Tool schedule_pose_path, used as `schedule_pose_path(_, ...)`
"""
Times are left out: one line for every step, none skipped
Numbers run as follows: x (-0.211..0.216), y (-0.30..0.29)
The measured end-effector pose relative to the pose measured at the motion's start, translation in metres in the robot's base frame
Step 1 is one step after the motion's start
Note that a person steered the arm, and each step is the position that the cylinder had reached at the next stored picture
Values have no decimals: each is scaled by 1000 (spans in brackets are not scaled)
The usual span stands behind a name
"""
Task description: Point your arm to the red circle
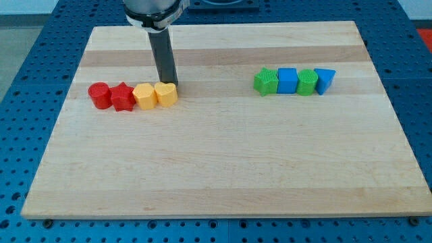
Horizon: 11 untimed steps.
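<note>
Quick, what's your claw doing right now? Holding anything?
No claw, just a rod, holding nothing. My tip sits right behind the yellow heart, not at the red circle.

On the wooden desk (223, 162), a row of four touching blocks is seen at the view's left: red circle (100, 95), red star (122, 98), yellow hexagon (144, 96), yellow heart (166, 94). My tip (169, 82) is placed just behind the yellow heart. At the view's right, a second row is formed by a green block (266, 82), blue square (287, 80), green cylinder (307, 82) and blue triangle (325, 79).
</note>
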<state>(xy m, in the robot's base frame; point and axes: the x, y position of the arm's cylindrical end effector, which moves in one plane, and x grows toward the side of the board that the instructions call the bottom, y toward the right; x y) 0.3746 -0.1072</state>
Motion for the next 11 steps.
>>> schedule_pose_path(0, 0)
schedule_pose_path(-17, -3)
schedule_pose_path(-31, -26)
schedule_pose_path(-22, -87)
schedule_pose_path(-9, -149)
schedule_pose_path(3, -197)
schedule_pose_path(34, -197)
schedule_pose_path(71, -183)
schedule_pose_path(74, -159)
schedule_pose_path(63, -136)
schedule_pose_path(45, -128)
